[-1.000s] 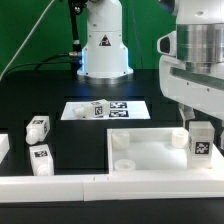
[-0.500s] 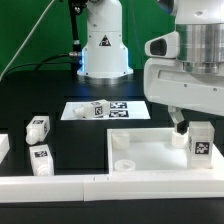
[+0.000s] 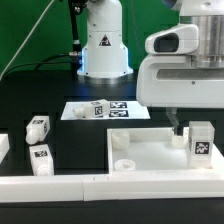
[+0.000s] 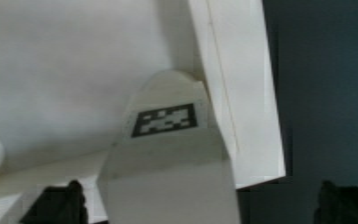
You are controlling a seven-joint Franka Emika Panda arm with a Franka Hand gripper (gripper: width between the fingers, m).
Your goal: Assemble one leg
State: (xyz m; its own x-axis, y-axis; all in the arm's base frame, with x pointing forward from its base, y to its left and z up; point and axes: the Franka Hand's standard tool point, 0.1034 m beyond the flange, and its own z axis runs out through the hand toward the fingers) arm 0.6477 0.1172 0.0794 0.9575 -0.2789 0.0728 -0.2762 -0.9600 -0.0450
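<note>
One leg (image 3: 200,140) stands upright at the tabletop's (image 3: 150,155) corner on the exterior view's right; my hand (image 3: 176,128) has turned and its fingers stand either side of it, spread and empty, so I judge the leg seated.

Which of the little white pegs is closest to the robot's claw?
The leg standing at the tabletop's corner on the exterior view's right, between the gripper's fingers. The other legs sit far off toward the left.

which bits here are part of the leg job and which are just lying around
In the job: the leg standing at the tabletop corner; the gripper above it.
Lying about: three spare legs; the marker board.
</note>
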